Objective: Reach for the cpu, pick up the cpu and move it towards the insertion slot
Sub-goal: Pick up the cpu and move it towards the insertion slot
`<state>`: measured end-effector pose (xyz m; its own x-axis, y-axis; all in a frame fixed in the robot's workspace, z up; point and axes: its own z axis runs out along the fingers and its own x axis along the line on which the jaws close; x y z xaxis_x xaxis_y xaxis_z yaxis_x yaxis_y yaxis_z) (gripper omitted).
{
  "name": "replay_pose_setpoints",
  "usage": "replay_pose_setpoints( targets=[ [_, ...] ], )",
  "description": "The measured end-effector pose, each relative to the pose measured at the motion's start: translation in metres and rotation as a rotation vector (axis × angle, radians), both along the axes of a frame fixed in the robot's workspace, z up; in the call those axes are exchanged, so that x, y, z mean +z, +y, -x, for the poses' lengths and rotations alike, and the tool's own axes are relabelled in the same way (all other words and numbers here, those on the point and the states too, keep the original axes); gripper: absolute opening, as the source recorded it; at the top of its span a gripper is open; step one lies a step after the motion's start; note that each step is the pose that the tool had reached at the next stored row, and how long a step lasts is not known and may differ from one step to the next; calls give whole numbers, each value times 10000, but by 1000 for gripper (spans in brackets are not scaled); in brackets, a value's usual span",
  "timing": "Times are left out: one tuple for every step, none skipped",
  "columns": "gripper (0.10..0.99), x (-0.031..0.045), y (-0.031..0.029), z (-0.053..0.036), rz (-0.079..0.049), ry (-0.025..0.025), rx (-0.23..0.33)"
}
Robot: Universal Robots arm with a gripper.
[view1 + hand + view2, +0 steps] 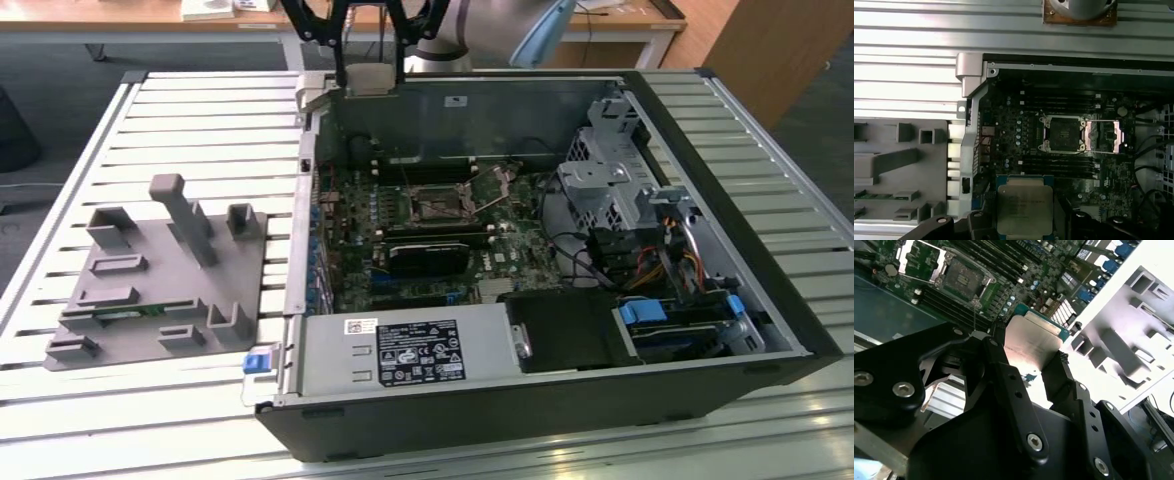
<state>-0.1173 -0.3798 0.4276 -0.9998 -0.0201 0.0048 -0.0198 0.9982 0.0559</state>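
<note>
We have the cpu [1024, 209] picked: gripper [1030, 371] pinches it by two edges, held in the air over the open case [747, 300]. Holder [147, 280] sits at frame left in the exterior view. Slot [1061, 133] is open, bracket flipped up, upper centre in the first wrist view. Cpu is near it, not yet over it.

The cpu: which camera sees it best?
The first wrist view: the cpu faces the camera, its whole silvery top showing, held in the hand. The second wrist view shows it tilted between the fingers. In the exterior view it is only a small pale piece between the fingers.
</note>
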Motion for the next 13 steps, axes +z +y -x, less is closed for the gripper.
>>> replay_pose_setpoints(
  targets=[
    [541, -1, 13, -39, -1, 0, 1],
    [541, -1, 27, -71, 0, 0, 2],
    [541, -2, 40, -100, -1, 1, 2],
    [541, -2, 51, -128, -1, 0, 1],
    [541, -2, 60, -156, -1, 0, 1],
    [541, -3, 68, -185, -2, -1, 0],
    [541, -3, 75, -217, -2, -2, 1],
    [541, -4, 80, -249, -3, -3, 2],
    [541, -4, 82, -282, -4, -5, 2],
    [541, -3, 84, -316, -5, -9, 1],
    [541, -3, 84, -351, -7, -13, 0],
    [541, -3, 85, -387, -11, -19, 1],
    [541, -3, 86, -423, -14, -26, 2]
  ],
)
